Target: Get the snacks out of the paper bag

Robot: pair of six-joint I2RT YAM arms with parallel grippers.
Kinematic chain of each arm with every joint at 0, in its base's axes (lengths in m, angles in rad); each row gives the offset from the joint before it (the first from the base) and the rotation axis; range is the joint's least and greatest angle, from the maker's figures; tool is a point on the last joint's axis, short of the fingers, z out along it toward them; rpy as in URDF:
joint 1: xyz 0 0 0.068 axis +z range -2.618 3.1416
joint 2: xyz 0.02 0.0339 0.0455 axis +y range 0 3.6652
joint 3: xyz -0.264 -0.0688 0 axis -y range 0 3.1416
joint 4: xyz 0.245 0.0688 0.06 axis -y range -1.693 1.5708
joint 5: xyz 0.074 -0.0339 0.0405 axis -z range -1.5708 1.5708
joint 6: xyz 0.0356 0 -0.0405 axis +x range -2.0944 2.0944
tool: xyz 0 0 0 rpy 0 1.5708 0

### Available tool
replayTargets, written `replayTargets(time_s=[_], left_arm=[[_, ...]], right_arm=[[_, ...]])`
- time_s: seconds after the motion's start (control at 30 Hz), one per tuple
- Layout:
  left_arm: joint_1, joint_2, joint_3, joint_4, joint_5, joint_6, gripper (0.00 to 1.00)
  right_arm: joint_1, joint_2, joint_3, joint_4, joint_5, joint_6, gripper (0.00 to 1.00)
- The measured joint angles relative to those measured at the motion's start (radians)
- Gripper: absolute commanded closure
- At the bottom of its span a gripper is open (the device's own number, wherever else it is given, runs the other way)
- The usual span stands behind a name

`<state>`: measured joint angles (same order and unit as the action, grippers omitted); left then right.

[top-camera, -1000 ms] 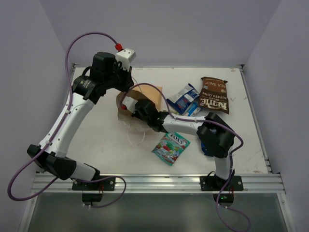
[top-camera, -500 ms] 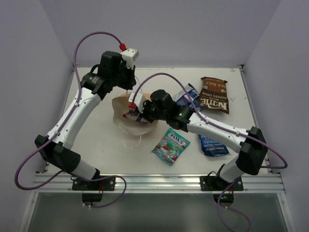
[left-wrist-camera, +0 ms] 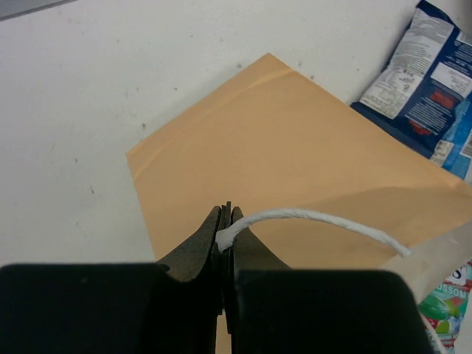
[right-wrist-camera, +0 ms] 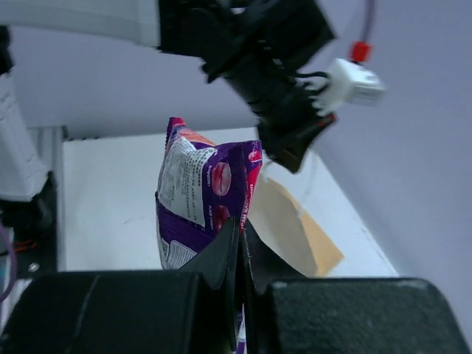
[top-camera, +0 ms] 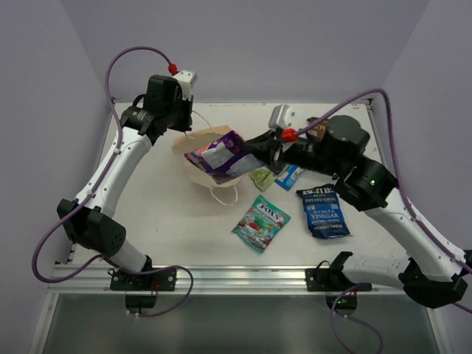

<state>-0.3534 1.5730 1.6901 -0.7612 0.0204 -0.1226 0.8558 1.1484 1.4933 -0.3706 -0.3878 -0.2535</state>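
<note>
Pulling a snack clear is the step in hand. The right gripper (right-wrist-camera: 241, 240) has its jaws pressed tight on the lower edge of a purple candy bag (top-camera: 220, 153), held up in the air right over the mouth of the paper bag (left-wrist-camera: 295, 162). It looks out, or all but out, of the opening.

On the far side of the paper bag, the left gripper (left-wrist-camera: 225, 230) is clamped fully closed on the thin white string handle (left-wrist-camera: 317, 219), anchoring the bag.

Next, by my read, the purple packet has to travel away from the paper bag toward the side where the other snacks lie. It must go high enough not to snag the rim, and then the jaws part to drop it. The left side should hold that string firm meanwhile.

Already lying just beside the paper bag are a tiny green wrapper (top-camera: 261, 177) and a blue-white packet (top-camera: 290, 175). A teal candy bag (top-camera: 260, 223) lies near it, and a dark-blue chip bag (top-camera: 323, 212) farther off on the same side. Whether anything remains inside, I cannot tell.

The purple packet is glossy and crinkled, with a white panel of small print and pink-red sweets pictured on it. The paper bag is plain tan kraft, held up by its handle.
</note>
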Motion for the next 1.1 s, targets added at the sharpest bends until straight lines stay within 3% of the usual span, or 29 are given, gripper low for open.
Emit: replayTargets(time_s=[0.27, 0.63, 0.7, 0.73, 0.8, 0.93, 1.0, 1.1], left_arm=[[0.101, -0.038, -0.008, -0.027, -0.082, 0.001, 1.0], [0.107, -0.127, -0.051, -0.067, -0.133, -0.002, 1.0], [0.108, -0.127, -0.051, -0.074, -0.137, -0.009, 1.0], [0.109, -0.127, -0.051, -0.079, -0.139, -0.016, 1.0], [0.111, -0.127, -0.04, -0.094, -0.141, -0.029, 1.0], [0.116, -0.126, -0.003, -0.101, -0.13, -0.055, 1.0], [0.118, -0.126, 0.022, -0.101, -0.111, -0.073, 1.0], [0.118, -0.111, 0.074, -0.101, -0.061, -0.104, 1.0]], right_arm=[[-0.219, 0.055, 0.078, 0.002, 0.099, 0.059, 1.0], [-0.294, 0.573, 0.195, 0.076, 0.298, -0.014, 0.99], [-0.289, 0.641, 0.15, 0.153, 0.346, -0.039, 0.85], [-0.285, 0.676, 0.118, 0.19, 0.38, -0.053, 0.67], [-0.274, 0.726, 0.077, 0.217, 0.42, -0.068, 0.47], [-0.234, 0.754, -0.021, 0.229, 0.429, -0.062, 0.36], [-0.217, 0.718, -0.085, 0.232, 0.419, -0.026, 0.26], [-0.2, 0.601, -0.171, 0.187, 0.394, 0.035, 0.22]])
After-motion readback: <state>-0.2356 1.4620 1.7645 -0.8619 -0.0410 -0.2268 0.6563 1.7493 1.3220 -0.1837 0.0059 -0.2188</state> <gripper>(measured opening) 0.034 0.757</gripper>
